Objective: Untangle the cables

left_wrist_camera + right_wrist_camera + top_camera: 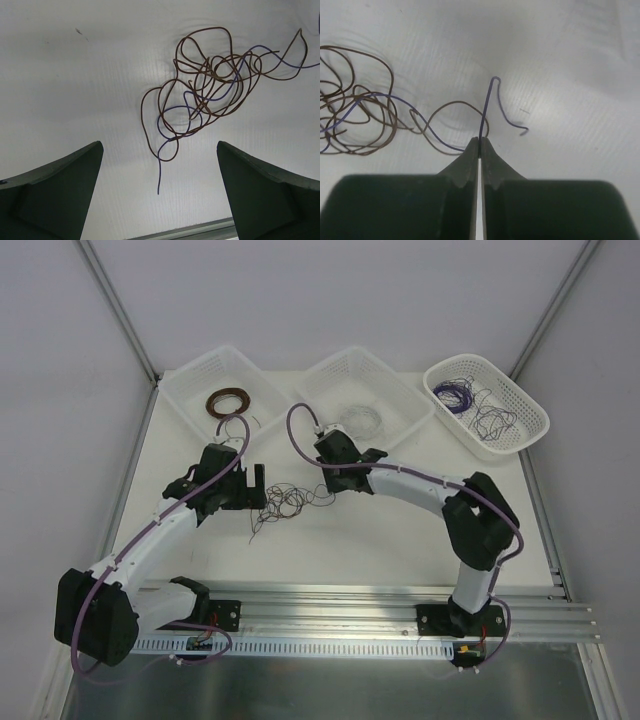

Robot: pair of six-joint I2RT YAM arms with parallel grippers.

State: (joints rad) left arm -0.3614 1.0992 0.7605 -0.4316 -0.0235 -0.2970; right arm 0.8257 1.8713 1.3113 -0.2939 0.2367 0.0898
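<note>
Right gripper [480, 142], lower centre of its wrist view, is clenched on a purple cable [483, 120]. Left gripper [159, 147] gapes wide, released, above and just left of the tangled cables [212, 82].

A white table [400, 540] sits inside a booth; up close its top shows fine parallel ribs. Pale grey walls [330, 290] close it in at the back and sides, with slanting aluminium struts [115, 305] at the two back corners. Three white baskets [398, 382] stand in a row along the far edge. Aluminium rails [350, 600] run across the near edge, then a slotted white strip [330, 645] and a dull metal sheet [330, 690]. The light is soft and even, shadows faint.
</note>
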